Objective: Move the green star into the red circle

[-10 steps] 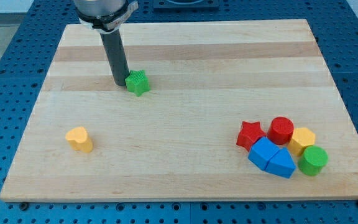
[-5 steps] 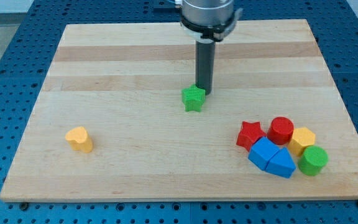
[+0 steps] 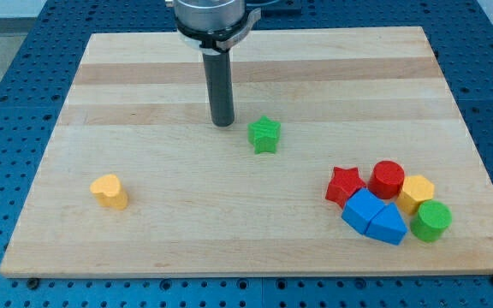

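Note:
The green star [image 3: 264,134] lies near the middle of the wooden board. The red circle [image 3: 387,179] stands at the view's lower right, in a cluster of blocks. My tip [image 3: 222,124] rests on the board just to the upper left of the green star, a small gap apart from it. The rod rises straight up to the arm at the view's top.
Around the red circle sit a red star [image 3: 345,185], a yellow hexagon [image 3: 416,192], a green circle [image 3: 431,221] and two blue blocks [image 3: 373,217]. A yellow heart-shaped block [image 3: 109,191] lies alone at the view's lower left. The board [image 3: 144,248] ends near the view's bottom.
The green star was pushed right from the board's upper left to near the middle. My tip then moved from the star's upper right side to its upper left, apart from it.

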